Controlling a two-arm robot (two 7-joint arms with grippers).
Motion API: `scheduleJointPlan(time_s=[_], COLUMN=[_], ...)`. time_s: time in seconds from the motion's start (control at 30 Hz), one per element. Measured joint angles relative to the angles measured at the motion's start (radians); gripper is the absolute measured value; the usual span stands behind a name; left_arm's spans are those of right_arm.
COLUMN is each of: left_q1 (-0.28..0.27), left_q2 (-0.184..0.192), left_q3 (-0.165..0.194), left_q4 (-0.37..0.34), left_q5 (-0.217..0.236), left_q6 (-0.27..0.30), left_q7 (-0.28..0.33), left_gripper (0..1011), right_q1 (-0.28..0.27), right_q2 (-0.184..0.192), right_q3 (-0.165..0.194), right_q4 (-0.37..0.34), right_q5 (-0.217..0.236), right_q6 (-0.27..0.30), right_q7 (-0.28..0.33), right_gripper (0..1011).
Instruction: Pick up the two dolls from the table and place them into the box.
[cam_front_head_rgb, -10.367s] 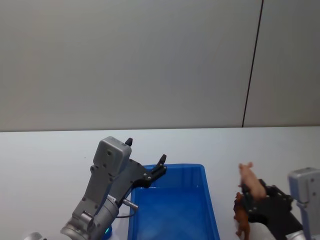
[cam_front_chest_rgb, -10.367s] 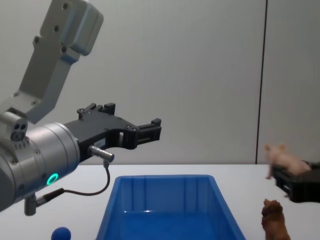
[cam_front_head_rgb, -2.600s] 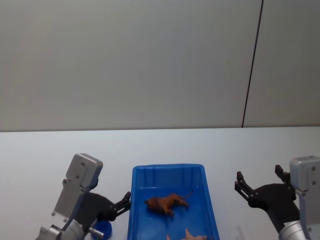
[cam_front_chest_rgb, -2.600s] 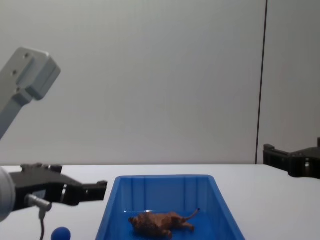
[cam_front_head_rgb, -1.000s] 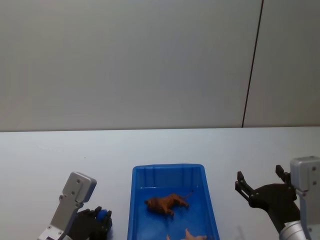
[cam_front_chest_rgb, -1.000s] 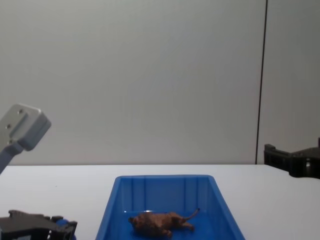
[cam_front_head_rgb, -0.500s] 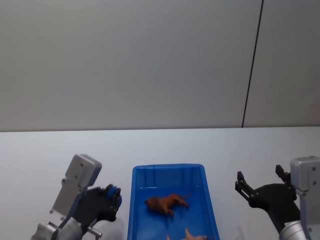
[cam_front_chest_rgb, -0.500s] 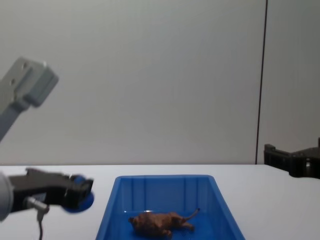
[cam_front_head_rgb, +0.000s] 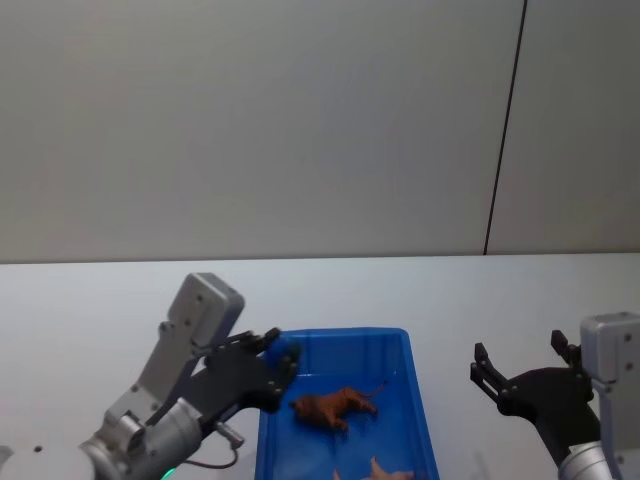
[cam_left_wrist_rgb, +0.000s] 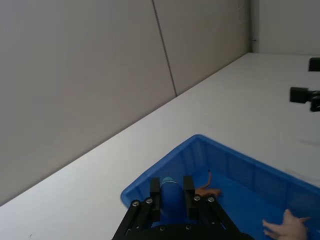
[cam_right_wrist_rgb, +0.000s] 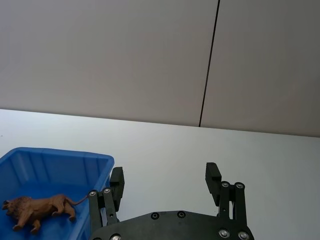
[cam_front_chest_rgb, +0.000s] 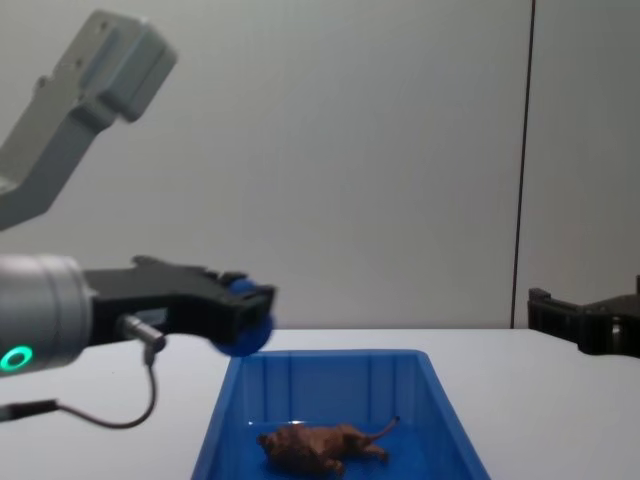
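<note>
The reddish-brown doll (cam_front_head_rgb: 333, 407) lies on its side on the floor of the blue box (cam_front_head_rgb: 335, 334). The pale pink doll (cam_front_head_rgb: 385, 470) lies in the box too, at its near end. My left gripper (cam_front_head_rgb: 280, 352) hangs over the box's far left corner, shut on a small blue ball (cam_front_chest_rgb: 240, 335). In the left wrist view the ball (cam_left_wrist_rgb: 172, 199) sits between the fingers, above the box rim (cam_left_wrist_rgb: 200, 139). My right gripper (cam_front_head_rgb: 518, 347) stays open and empty above the table, right of the box.
The white table (cam_front_head_rgb: 90, 310) runs back to a grey wall. A dark vertical seam (cam_front_head_rgb: 505, 130) marks the wall at the right. Bare tabletop lies on both sides of the box.
My left gripper has risen from the table with the blue ball and swung right, from beside the box to above its far left corner. My right gripper has let go of the pink doll, and both dolls are now in the box.
</note>
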Motion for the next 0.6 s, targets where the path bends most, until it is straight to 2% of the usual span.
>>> scheduleJointPlan(time_s=[0.1, 0.13, 0.17, 0.23, 0.27, 0.3, 0.47, 0.5, 0.57, 0.6], left_q1=[-0.013, -0.019, -0.022, -0.028, -0.028, -0.033, -0.042, -0.044, -0.047, -0.048], left_q2=[-0.012, -0.018, -0.020, -0.026, -0.026, -0.030, -0.039, -0.041, -0.043, -0.044], left_q3=[0.006, 0.009, 0.011, 0.014, 0.014, 0.016, 0.020, 0.021, 0.023, 0.023], left_q4=[0.000, 0.000, 0.000, 0.000, 0.000, 0.000, 0.001, 0.001, 0.001, 0.001], left_q5=[0.008, 0.011, 0.013, 0.017, 0.017, 0.020, 0.026, 0.028, 0.029, 0.030], left_q6=[-0.004, -0.006, -0.006, -0.008, -0.008, -0.009, -0.012, -0.012, -0.013, -0.013], left_q7=[-0.032, -0.045, -0.051, -0.067, -0.067, -0.076, -0.096, -0.102, -0.107, -0.109], left_gripper=[336, 402, 402, 485, 485, 545, 688, 750, 785, 838], right_q1=[0.000, 0.000, 0.000, 0.000, 0.000, 0.000, 0.000, 0.000, 0.000, 0.000], right_q2=[0.000, 0.000, 0.000, 0.000, 0.000, 0.000, 0.000, 0.000, 0.000, 0.000], right_q3=[0.000, 0.000, 0.000, 0.000, 0.000, 0.000, 0.000, 0.000, 0.000, 0.000], right_q4=[0.000, 0.000, 0.000, 0.000, 0.000, 0.000, 0.000, 0.000, 0.000, 0.000], right_q5=[0.000, 0.000, 0.000, 0.000, 0.000, 0.000, 0.000, 0.000, 0.000, 0.000], right_q6=[0.000, 0.000, 0.000, 0.000, 0.000, 0.000, 0.000, 0.000, 0.000, 0.000], right_q7=[0.000, 0.000, 0.000, 0.000, 0.000, 0.000, 0.000, 0.000, 0.000, 0.000], right_gripper=[1001, 1001, 1001, 1001, 1001, 1001, 1001, 1001, 1001, 1001])
